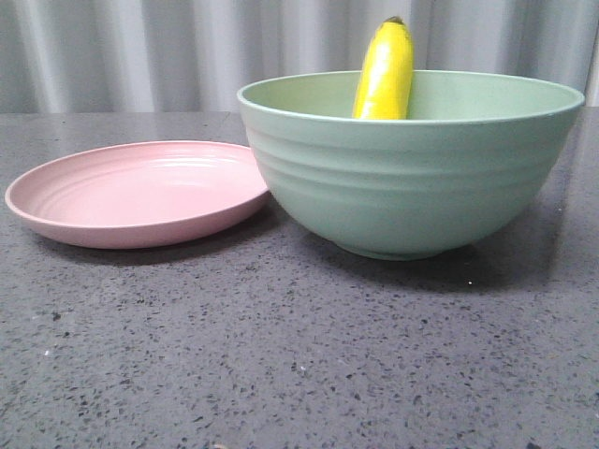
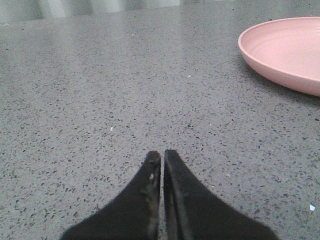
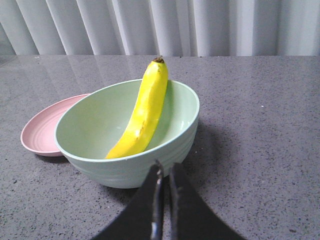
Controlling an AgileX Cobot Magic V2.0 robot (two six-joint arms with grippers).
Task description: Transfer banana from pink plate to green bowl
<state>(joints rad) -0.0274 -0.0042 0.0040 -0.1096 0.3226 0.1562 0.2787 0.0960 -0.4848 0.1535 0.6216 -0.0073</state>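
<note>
I judge the job done: banana (image 3: 141,115) leans inside the green bowl (image 1: 412,187), pink plate (image 1: 140,192) bare, left gripper (image 2: 162,156) and right gripper (image 3: 165,170) both pressed together, holding nothing.

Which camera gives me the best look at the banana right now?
The right wrist view: the banana shows nearly full length, leaning inside the green bowl with its dark tip above the rim. The front view shows only its upper end above the bowl's rim. The left wrist view misses it, showing only the pink plate and table.

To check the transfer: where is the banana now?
In the front view, the banana leans inside the green bowl, right of the pink plate, tip above the rim.
</note>
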